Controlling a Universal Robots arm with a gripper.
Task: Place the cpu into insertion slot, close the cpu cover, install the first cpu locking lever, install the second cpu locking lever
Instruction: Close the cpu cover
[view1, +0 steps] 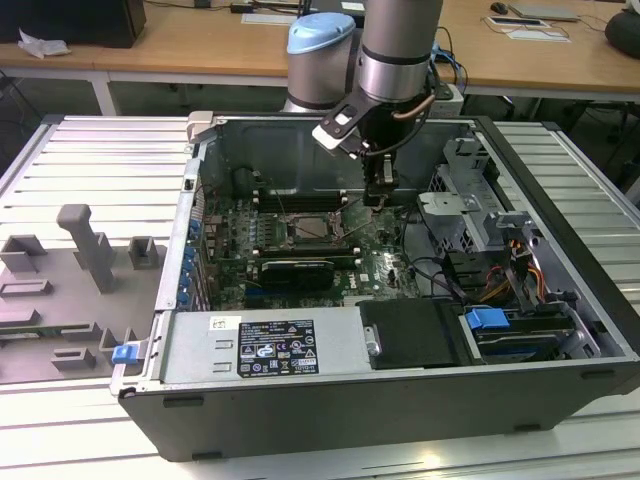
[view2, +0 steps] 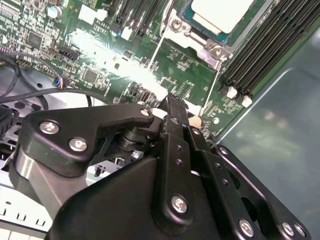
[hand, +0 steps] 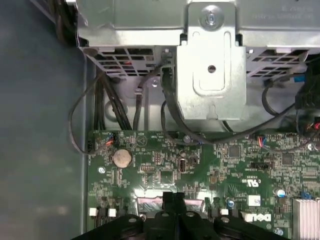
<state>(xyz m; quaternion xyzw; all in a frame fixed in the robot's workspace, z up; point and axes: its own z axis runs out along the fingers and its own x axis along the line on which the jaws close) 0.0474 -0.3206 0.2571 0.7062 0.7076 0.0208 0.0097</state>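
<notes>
The cpu (view2: 220, 12) sits in the insertion slot (view1: 290, 232) mid-motherboard (hand: 150, 160), cpu cover (view2: 197, 40) seemingly down around it, as the empty hand (view2: 172, 101), narrowed shut, hovers beside a locking lever (view2: 159, 47) apparently not yet latched.

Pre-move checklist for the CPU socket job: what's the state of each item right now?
1. cpu in the insertion slot: ok, its pale top lies inside the socket frame.
2. cpu cover fully down: cannot tell.
3. Locking levers latched: cannot tell. A thin metal rod runs along the socket's side.
4. claw shut: ok, its tips meet in both wrist views. It grips nothing.
5. Claw off the socket: ok, it hangs low over the board on the exterior view's right of the socket.
6. Black cables away from the claw's tip: ok.
</notes>
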